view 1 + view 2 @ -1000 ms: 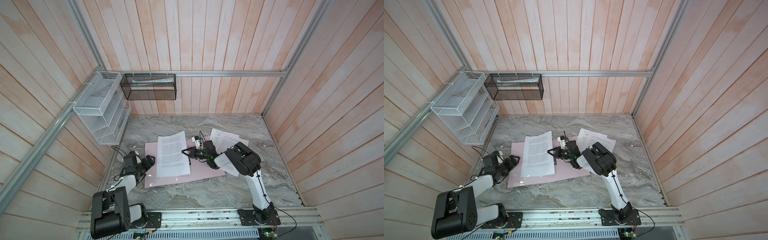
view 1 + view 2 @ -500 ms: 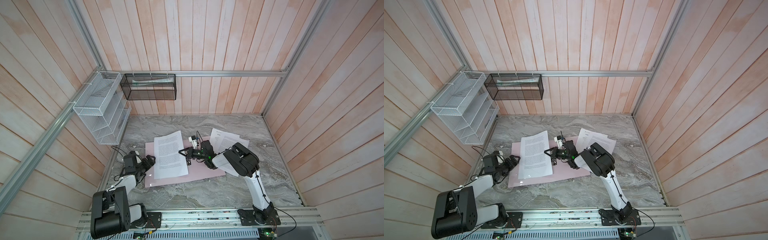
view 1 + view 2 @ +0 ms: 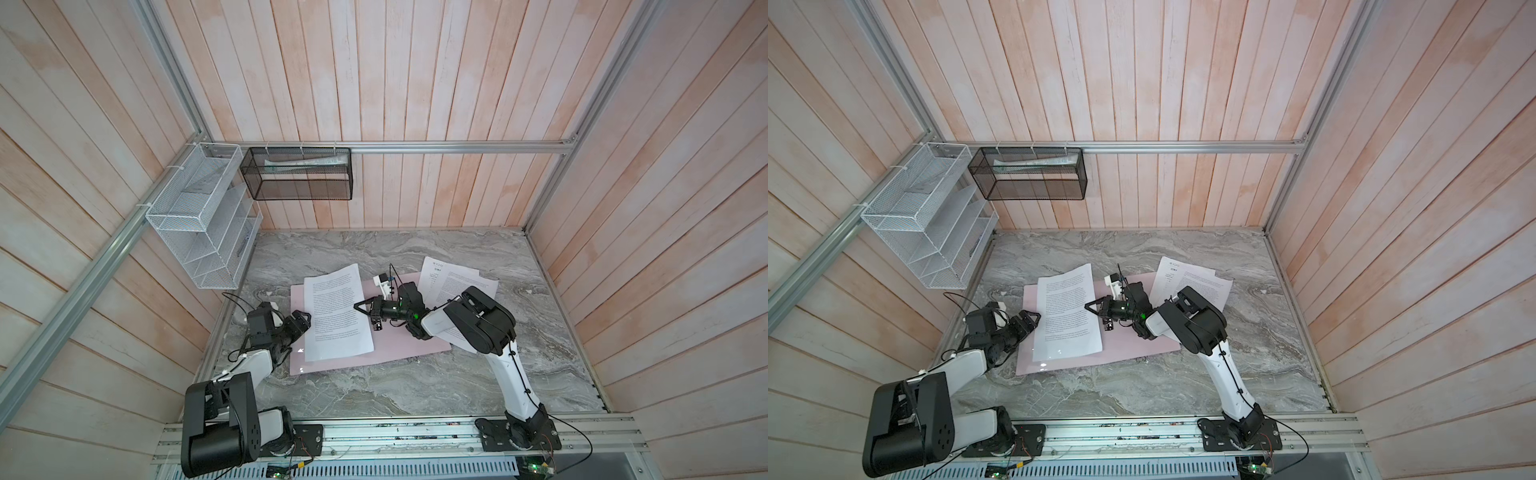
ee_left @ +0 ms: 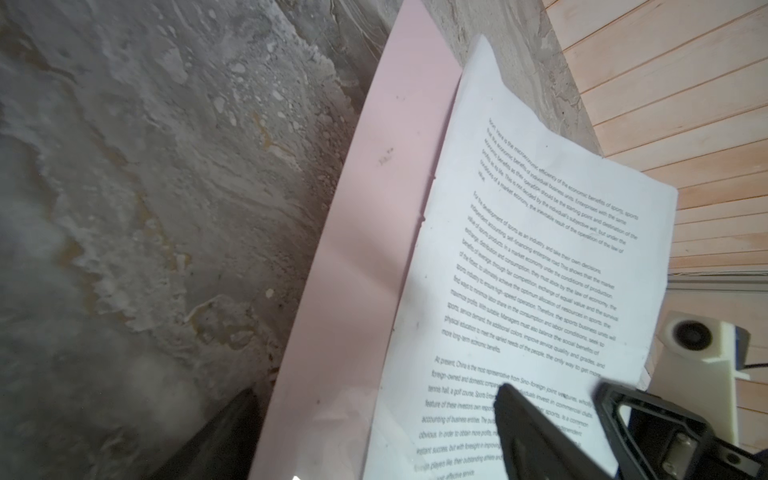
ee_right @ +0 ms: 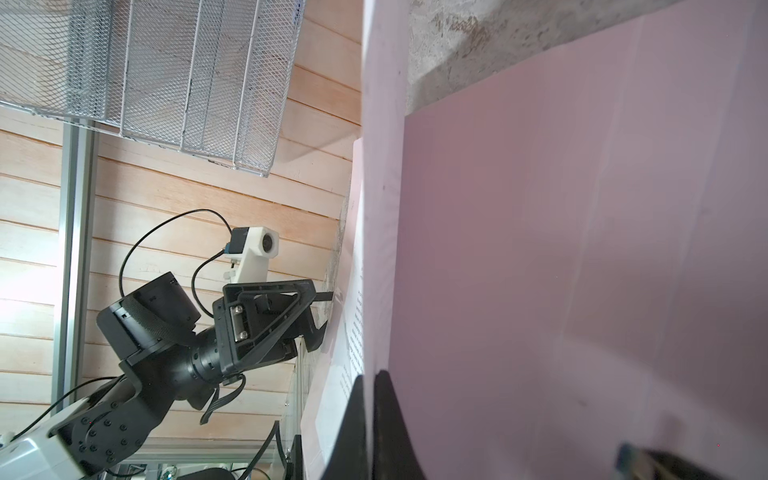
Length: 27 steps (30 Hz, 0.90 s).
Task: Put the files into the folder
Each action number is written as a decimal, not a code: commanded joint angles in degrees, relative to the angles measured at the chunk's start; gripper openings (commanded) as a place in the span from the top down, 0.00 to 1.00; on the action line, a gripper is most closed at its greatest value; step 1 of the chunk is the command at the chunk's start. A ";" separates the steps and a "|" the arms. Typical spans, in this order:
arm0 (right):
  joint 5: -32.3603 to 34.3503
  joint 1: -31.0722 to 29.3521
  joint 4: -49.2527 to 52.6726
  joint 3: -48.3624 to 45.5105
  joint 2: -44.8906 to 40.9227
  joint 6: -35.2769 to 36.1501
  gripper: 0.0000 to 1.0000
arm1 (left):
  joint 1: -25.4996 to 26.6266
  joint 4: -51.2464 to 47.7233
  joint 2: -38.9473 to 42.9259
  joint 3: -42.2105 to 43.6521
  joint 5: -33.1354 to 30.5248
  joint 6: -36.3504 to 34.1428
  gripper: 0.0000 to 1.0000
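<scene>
- Marble table (image 3: 415,386) fills the lower middle in both top views, plank walls (image 3: 415,83) around.
- Folder (image 3: 399,347) lies open, flat, centre frame.
- Sheet (image 3: 336,311) lies on the folder's left half, overhanging its upper edge.
- Other sheets (image 3: 453,280) lie just right of the folder.
- Right gripper (image 3: 358,306), closed, pinches the sheet's right edge.
- Left gripper (image 3: 306,322), jaws wide, empty, beside the sheet's left edge.

Pale plank walls (image 3: 415,83), aluminium rails (image 3: 457,146), grey marbled tabletop (image 3: 374,395), white mesh rack (image 3: 195,212), black basket (image 3: 299,189), perhaps with papers (image 3: 305,164).
</scene>
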<state>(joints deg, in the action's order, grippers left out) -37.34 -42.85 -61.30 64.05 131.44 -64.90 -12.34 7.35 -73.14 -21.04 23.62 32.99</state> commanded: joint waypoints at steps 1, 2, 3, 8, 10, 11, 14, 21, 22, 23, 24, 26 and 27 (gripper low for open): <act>1.00 -0.83 -0.03 0.84 1.80 -2.57 1.00 | -0.14 1.09 -0.59 0.56 0.64 -0.19 0.10; 1.28 -0.94 -0.36 0.65 1.89 -3.36 1.00 | -0.14 1.13 -0.64 0.51 0.64 -0.13 0.10; 1.63 -1.08 -0.79 0.54 1.98 -4.15 1.00 | -0.14 1.08 -0.68 0.53 0.64 -0.18 0.10; 3.33 -1.81 -2.07 0.01 2.33 -7.20 1.00 | -0.12 1.08 -0.73 0.55 0.55 -0.12 0.10; 4.66 -2.27 -3.95 -0.59 2.58 -8.86 1.00 | -0.12 1.09 -0.79 0.54 0.55 -0.12 0.10; 5.03 -2.42 -4.56 -0.76 2.80 -9.52 1.00 | -0.13 1.08 -0.75 0.50 0.55 -0.12 0.10; 6.71 -3.07 -6.19 -0.77 3.45 -12.01 1.00 | -0.13 1.08 -0.86 0.43 0.50 -0.09 0.10; 9.66 -4.43 -6.69 -0.91 3.08 -14.64 1.00 | -0.14 1.08 -0.95 0.45 0.47 -0.03 0.10; 9.68 -4.43 -6.17 -0.77 3.04 -14.63 1.00 | -0.10 1.16 -0.94 0.45 0.47 -0.03 0.10; 9.99 -4.55 -5.99 -0.92 2.99 -14.93 1.00 | -0.14 1.17 -0.95 0.47 0.47 -0.03 0.10; 10.25 -4.66 -6.13 -1.18 2.88 -14.99 1.00 | -0.14 1.17 -0.94 0.44 0.47 -0.03 0.10; 10.27 -4.90 -5.06 -1.13 2.65 -14.99 1.00 | -0.13 1.15 -0.95 0.47 0.42 -0.03 0.10; 10.06 -4.87 -4.44 -1.03 2.45 -14.80 1.00 | -0.12 1.16 -0.95 0.47 0.47 -0.03 0.10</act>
<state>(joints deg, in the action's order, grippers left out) -28.14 -46.81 -66.39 63.51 133.84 -79.05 -12.38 7.99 -73.49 -21.04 23.55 32.97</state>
